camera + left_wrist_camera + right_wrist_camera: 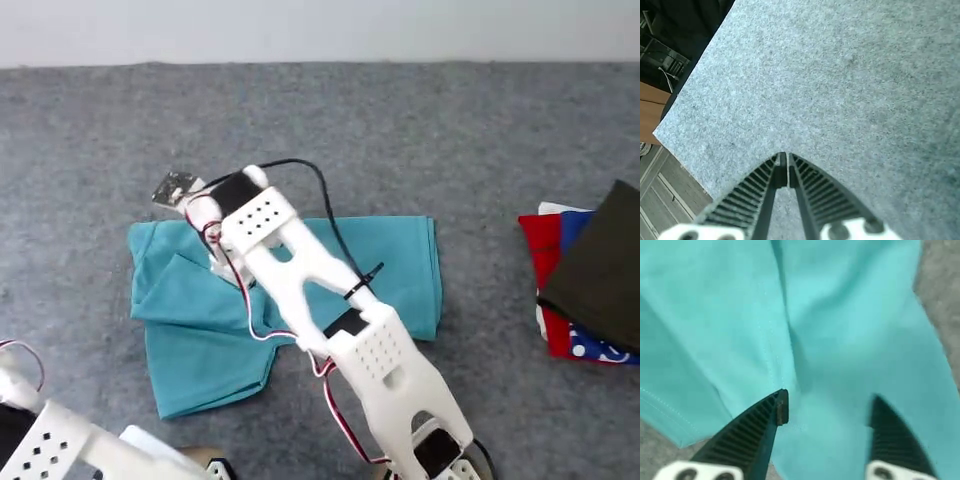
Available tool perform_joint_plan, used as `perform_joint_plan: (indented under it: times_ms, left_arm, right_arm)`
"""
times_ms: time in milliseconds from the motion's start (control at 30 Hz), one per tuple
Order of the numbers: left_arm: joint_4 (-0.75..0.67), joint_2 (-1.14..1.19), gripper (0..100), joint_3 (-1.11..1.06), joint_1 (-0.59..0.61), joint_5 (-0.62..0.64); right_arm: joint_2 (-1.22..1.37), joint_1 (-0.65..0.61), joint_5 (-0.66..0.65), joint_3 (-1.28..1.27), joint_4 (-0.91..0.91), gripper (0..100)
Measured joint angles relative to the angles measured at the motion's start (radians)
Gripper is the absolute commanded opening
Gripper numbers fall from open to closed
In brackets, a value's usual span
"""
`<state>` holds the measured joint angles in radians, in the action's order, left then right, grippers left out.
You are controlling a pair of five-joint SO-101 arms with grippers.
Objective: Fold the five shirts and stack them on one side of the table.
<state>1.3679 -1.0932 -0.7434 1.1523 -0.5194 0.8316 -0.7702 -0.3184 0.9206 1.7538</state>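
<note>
The task looks close to its end. At the right edge of the bench (400, 130) there is a stack (585, 280) of folded shirts: a dark one on top, with red, white and a blue dotted one under it. I count four layers, but the stack is cut by the edge of the high view, so the number is a judgement. The teal shirt (400, 265) lies in the middle of the bench, well apart from the stack, and it would be the fifth one. It is only partly folded. The right part is a rather clean rectangle, while on the left side a flap lies over the body and a lower part sticks out toward the near edge. So what is left, as I judge it, is to finish these folds and then to bring the teal shirt onto the stack.

The right tool (830, 407) is wide open and holds nothing. It hangs directly over the teal cloth near a crease (I cannot tell whether the tips already touch the cloth). The left tool (786, 165) is closed, its jaws together with nothing between them, above bare bench near a corner.
</note>
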Motion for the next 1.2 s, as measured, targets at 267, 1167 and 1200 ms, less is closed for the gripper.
perform_joint_plan:
  times_ms: [267,1167,1200]
  left_arm:
    - [-0.041,0.000,1,0.000,0.000,0.000]
    - [-0.046,0.000,1,0.000,-0.018,0.000]
    - [-0.046,0.000,1,0.000,-0.018,0.000]
  right_arm:
    - [-0.181,0.132,-0.049,-0.305,0.000,2.0]
    - [-0.066,0.623,-0.299,-0.304,-0.259,1.5]
    - [-0.078,0.605,-0.290,-0.293,-0.219,1.5]
